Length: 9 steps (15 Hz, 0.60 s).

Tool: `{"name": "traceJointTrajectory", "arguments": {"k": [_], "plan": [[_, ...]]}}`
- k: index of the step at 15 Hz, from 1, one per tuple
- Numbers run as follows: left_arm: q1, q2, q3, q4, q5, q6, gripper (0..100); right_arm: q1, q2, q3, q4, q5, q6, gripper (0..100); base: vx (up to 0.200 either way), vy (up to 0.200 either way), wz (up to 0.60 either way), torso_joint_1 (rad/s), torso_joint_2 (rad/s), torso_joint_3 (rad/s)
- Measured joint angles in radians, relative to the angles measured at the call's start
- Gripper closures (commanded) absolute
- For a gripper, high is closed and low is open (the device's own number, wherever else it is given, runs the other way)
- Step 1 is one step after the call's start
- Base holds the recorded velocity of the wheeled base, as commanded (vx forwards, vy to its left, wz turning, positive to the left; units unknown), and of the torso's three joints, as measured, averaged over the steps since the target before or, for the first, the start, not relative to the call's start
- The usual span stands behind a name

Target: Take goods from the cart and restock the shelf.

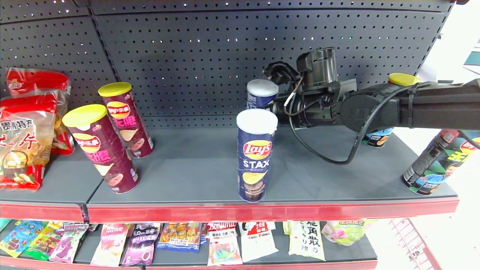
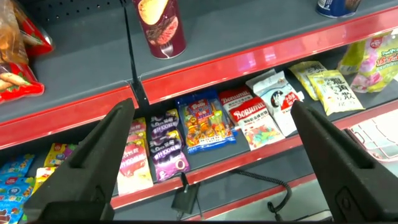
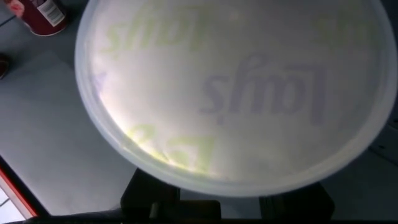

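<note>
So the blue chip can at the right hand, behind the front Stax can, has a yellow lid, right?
No, its lid is white, not yellow, as the right wrist view shows up close. The rest holds: the blue chip can sits at the right hand, behind the front Stax can.

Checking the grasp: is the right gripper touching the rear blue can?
Cannot tell. In the head view the right gripper reaches the rear blue can, but the front can covers where they would meet.

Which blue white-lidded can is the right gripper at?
The rear blue can, by the pegboard, with the right gripper at it; the front blue can stands free at the shelf edge.
</note>
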Motion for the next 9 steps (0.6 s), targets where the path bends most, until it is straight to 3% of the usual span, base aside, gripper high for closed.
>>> {"name": "traceJointTrajectory", "arguments": {"k": [8,9], "plan": [[0.000,-0.008,0.003,0.000,0.000,0.000,0,0.012,0.008,0.002,-0.001,-0.002,0.000,100,0.000,0.000,0.00,0.000,0.00,0.000],[0.000,-0.008,0.003,0.000,0.000,0.000,0,0.013,0.008,0.004,-0.002,-0.002,0.000,0,0.000,0.000,0.00,0.000,0.00,0.000]]}}
